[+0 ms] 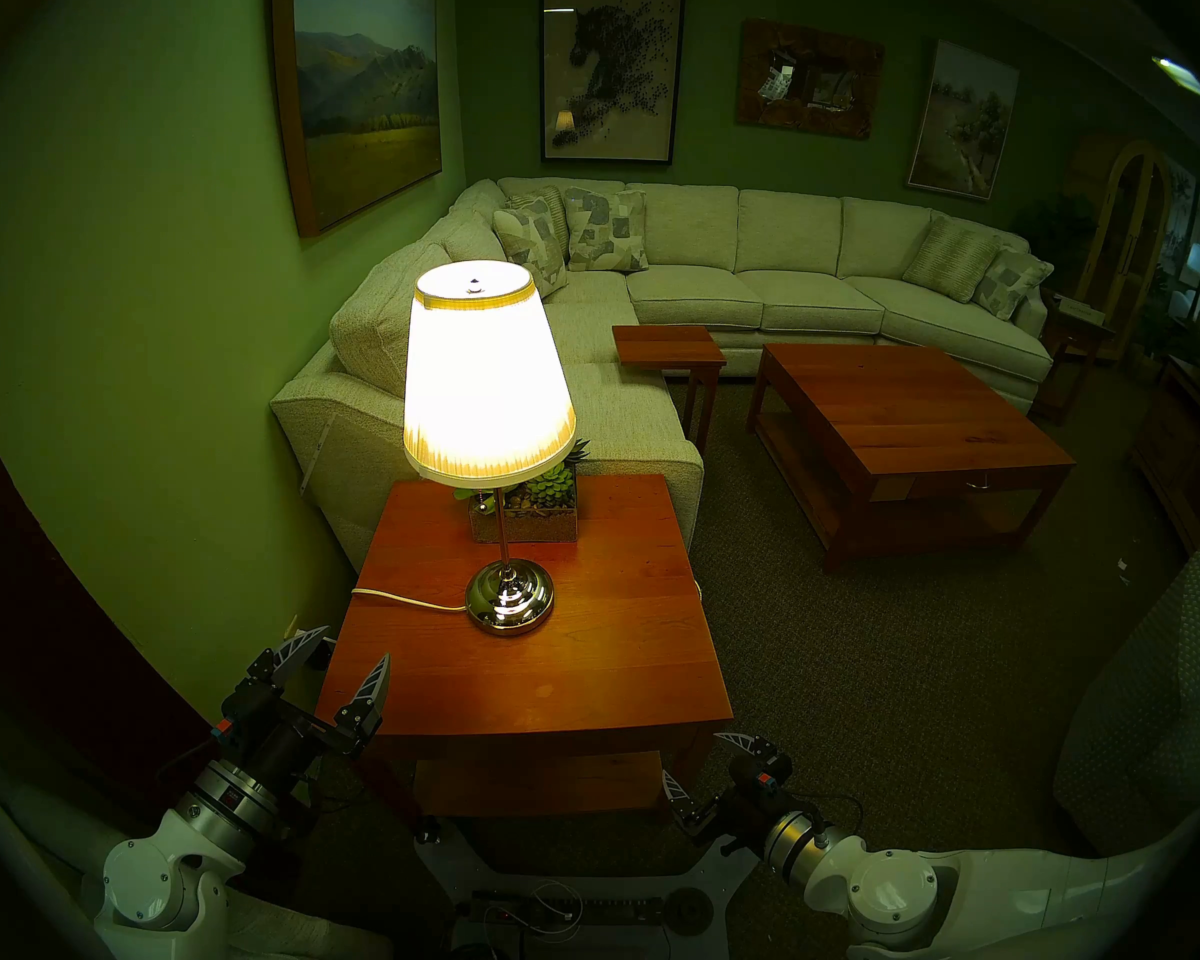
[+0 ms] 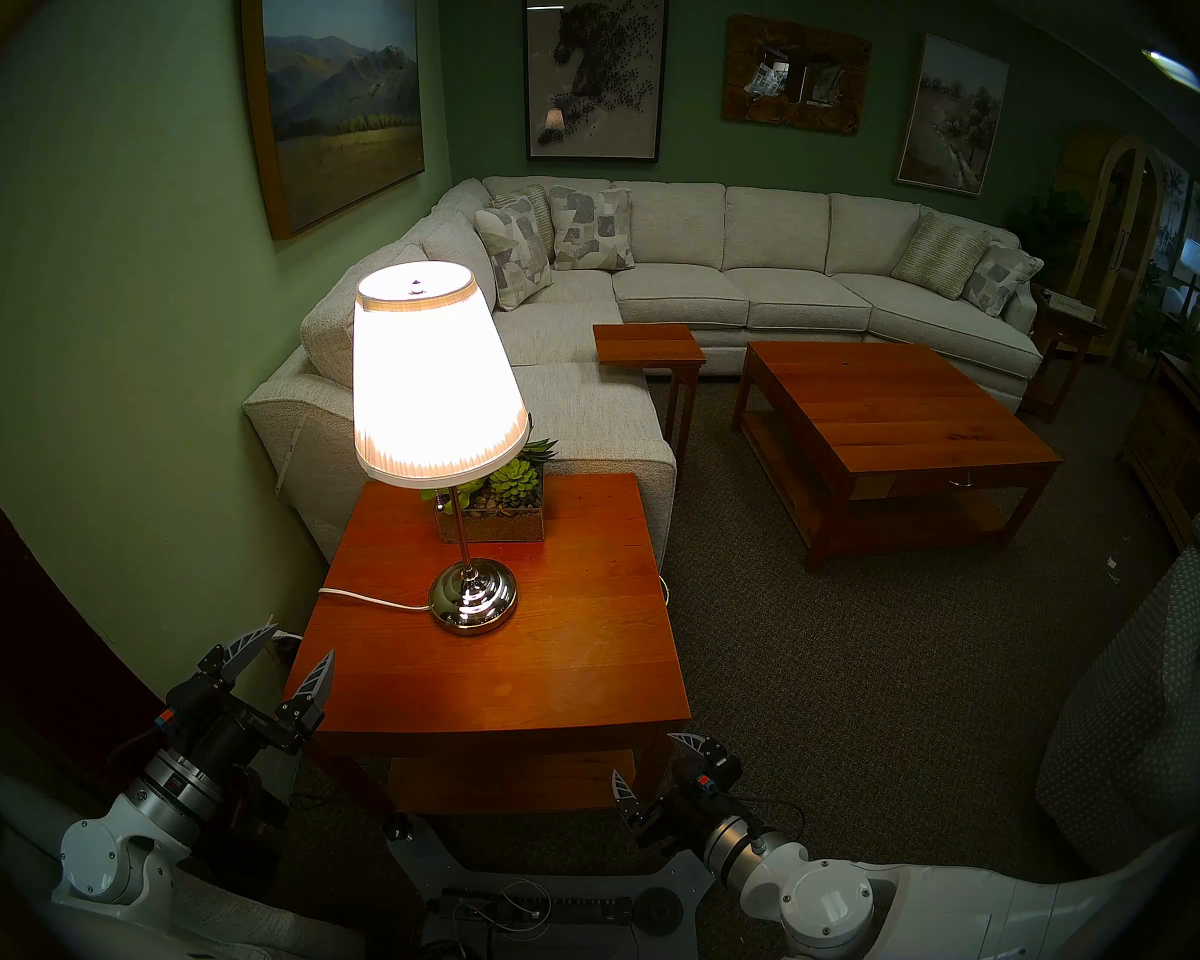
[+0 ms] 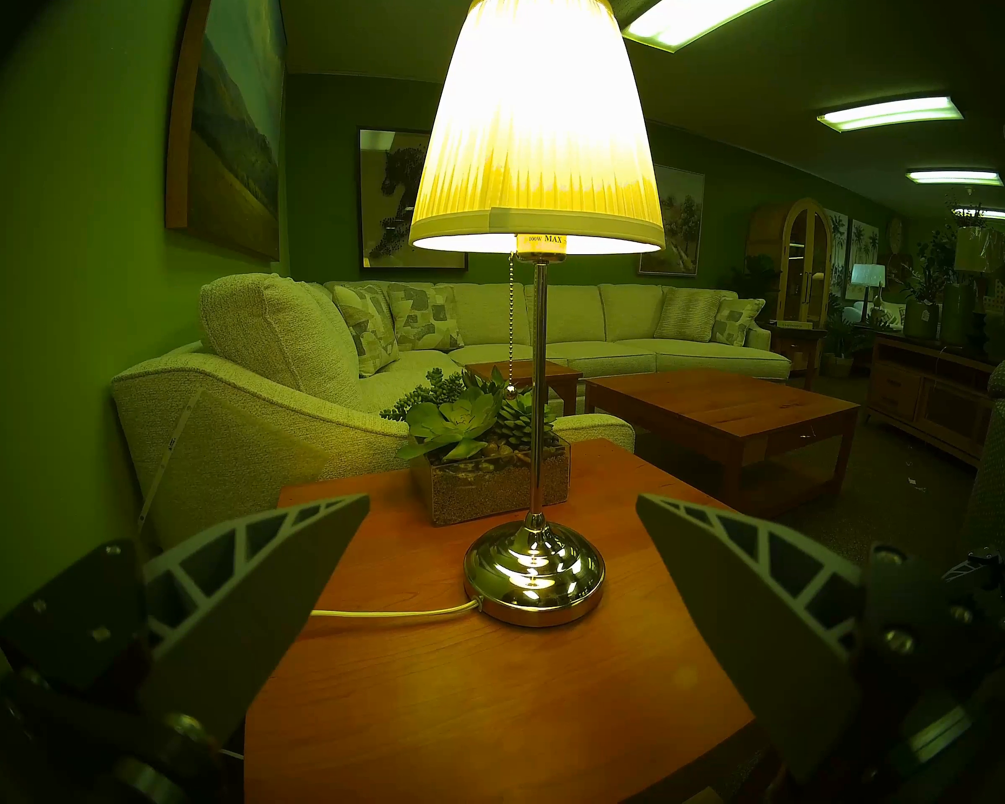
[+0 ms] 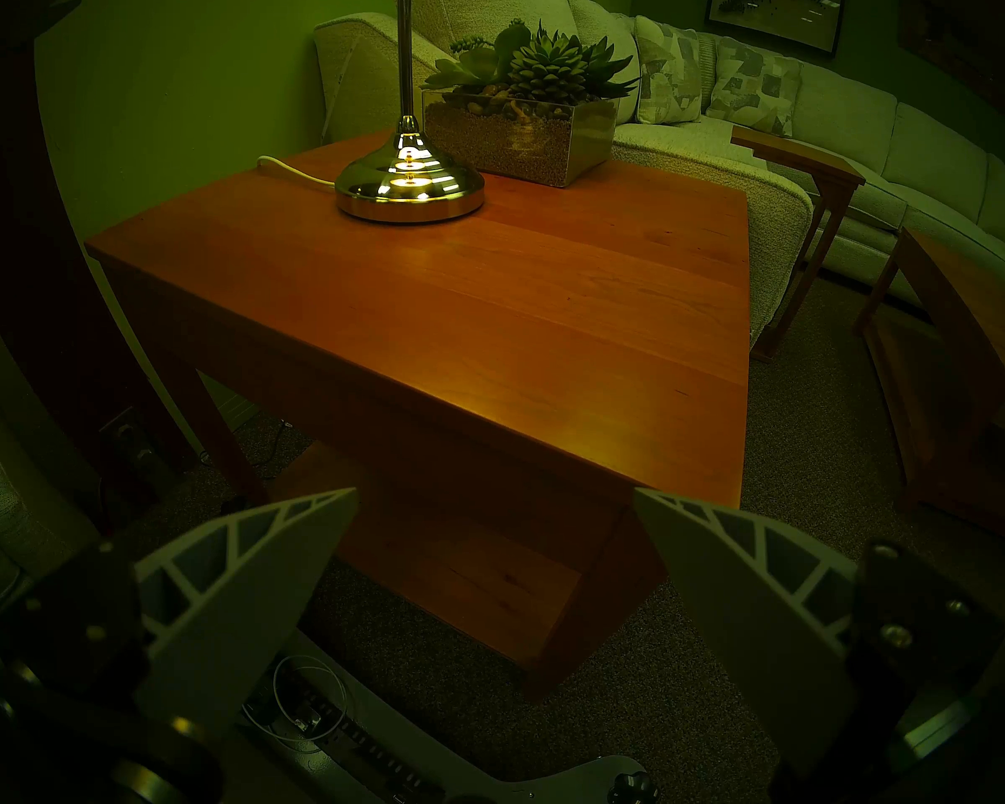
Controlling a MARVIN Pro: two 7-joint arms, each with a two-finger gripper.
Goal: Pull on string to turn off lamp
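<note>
The lamp stands lit on a wooden side table, with a white pleated shade, a chrome stem and a domed base. The string, a thin beaded chain with a small end weight, hangs from under the shade just left of the stem. My left gripper is open and empty at the table's near left corner, well above the tabletop and pointing at the lamp. My right gripper is open and empty, low by the table's near right corner.
A glass planter of succulents sits behind the lamp stem. A white power cord runs from the base off the table's left edge. A sofa lies behind, a coffee table to the right, and an armchair at far right.
</note>
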